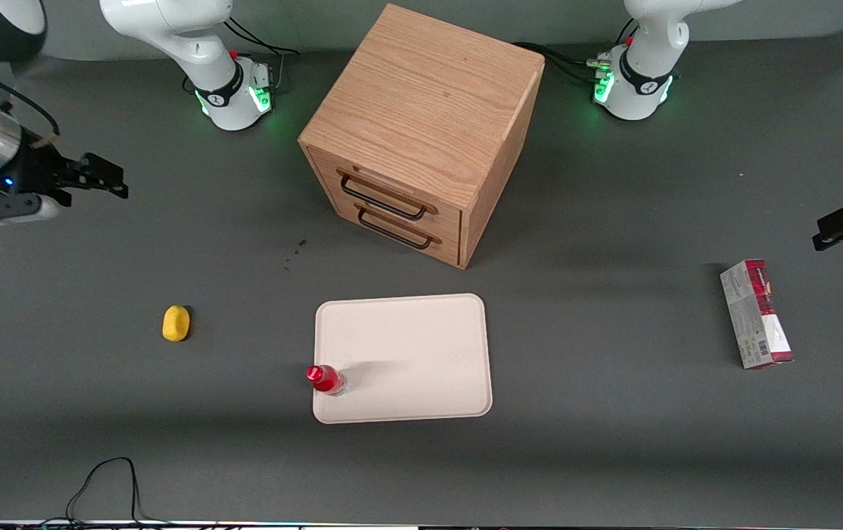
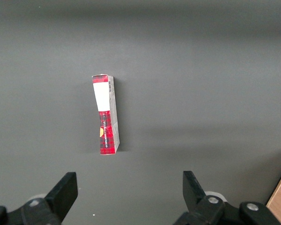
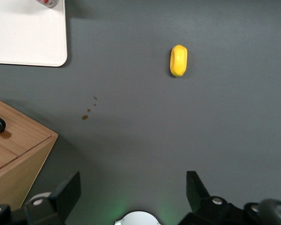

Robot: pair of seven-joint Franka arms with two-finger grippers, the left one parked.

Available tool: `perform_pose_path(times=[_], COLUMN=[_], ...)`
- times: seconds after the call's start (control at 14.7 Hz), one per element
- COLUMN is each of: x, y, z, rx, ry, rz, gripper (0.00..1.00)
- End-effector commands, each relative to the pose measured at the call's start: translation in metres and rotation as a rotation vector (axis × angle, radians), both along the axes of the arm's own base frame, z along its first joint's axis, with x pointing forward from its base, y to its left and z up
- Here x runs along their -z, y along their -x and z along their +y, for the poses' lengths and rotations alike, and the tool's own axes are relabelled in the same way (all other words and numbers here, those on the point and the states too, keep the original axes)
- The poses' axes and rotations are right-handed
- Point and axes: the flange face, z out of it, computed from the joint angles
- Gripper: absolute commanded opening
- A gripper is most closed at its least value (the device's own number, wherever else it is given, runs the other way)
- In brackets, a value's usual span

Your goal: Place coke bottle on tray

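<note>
The small red coke bottle (image 1: 326, 379) stands upright on the cream tray (image 1: 414, 353), at the tray's corner nearest the front camera toward the working arm's end. The right wrist view shows only the bottle's base (image 3: 49, 3) on a tray corner (image 3: 33, 42). My right gripper (image 1: 101, 177) is open and empty. It hangs high above the table at the working arm's end, well away from the tray and farther from the front camera than it. Its two fingers stand wide apart in the right wrist view (image 3: 133, 192).
A wooden two-drawer cabinet (image 1: 421, 132) stands farther from the front camera than the tray, and its corner shows in the wrist view (image 3: 14, 150). A yellow oval lump (image 1: 176, 323) lies beside the tray toward the working arm's end. A red-and-grey carton (image 1: 756, 314) lies toward the parked arm's end.
</note>
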Motion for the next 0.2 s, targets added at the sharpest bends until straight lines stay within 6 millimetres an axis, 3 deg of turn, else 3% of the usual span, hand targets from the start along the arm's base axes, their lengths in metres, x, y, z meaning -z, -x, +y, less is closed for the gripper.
perform_pose_path(times=[0.0, 0.14], x=[-0.0095, -0.0168], y=[0.0027, 0.002], z=[0.0006, -0.0019], rx=[-0.013, -0.008], ry=[-0.017, -0.017], rz=[-0.016, -0.025], gripper=[1.0, 1.0])
